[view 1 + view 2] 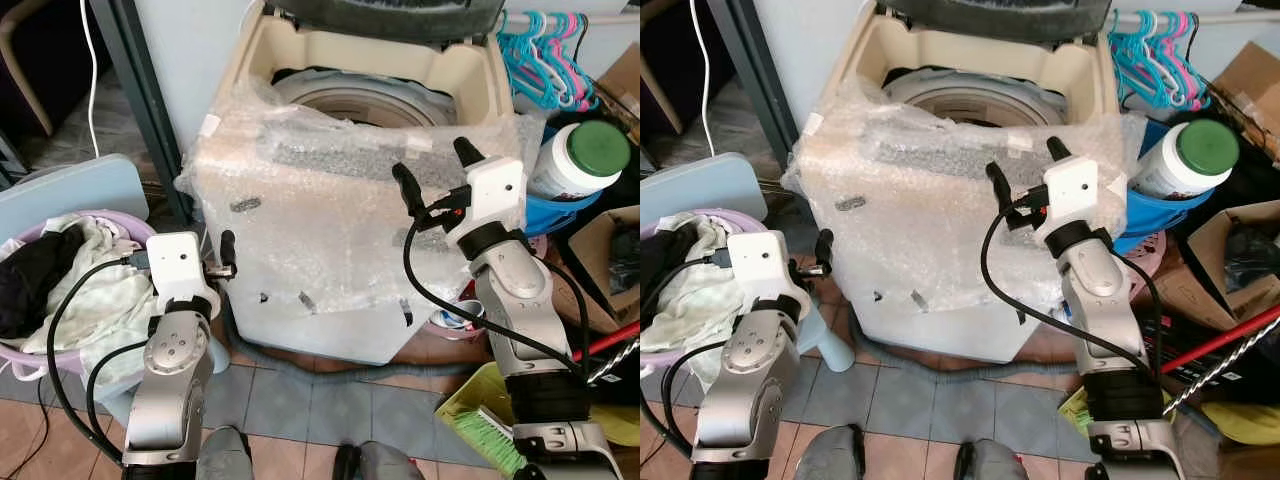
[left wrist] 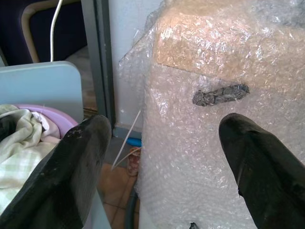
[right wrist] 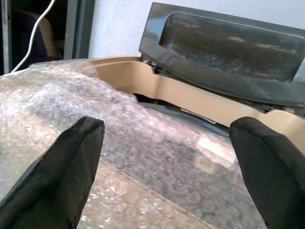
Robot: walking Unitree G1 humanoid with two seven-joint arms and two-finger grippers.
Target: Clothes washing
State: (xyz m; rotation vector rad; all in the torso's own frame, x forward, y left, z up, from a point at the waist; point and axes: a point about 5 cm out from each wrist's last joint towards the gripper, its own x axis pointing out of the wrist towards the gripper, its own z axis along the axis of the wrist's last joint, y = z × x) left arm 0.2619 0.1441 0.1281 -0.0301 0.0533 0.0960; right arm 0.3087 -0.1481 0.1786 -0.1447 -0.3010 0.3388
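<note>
One load's worth of work is ahead of you, judging by what lies here. At your far left the purple basket [image 1: 30, 352] holds the clothes [image 1: 75, 290] — a pale checked garment and something black — and nothing from it appears to have been lifted out. Your left gripper [image 1: 226, 255] sits low, just beside the basket and close to the washer's wrapped front corner, its fingers spread apart and holding nothing. Moving right, the washing machine [image 1: 350, 60] stands with its lid [image 3: 228, 52] up and the drum open; you can see a dark shape at the drum's far edge, but whether it is laundry you cannot tell. Bubble wrap [image 1: 330, 230] covers the machine's front and top edge. Your right gripper [image 1: 436, 163] hovers over that wrapped front edge, fingers wide apart, empty. Beyond it stands a white jar with a green lid [image 1: 580, 155] — possibly detergent. Loading looks barely begun, if at all.
</note>
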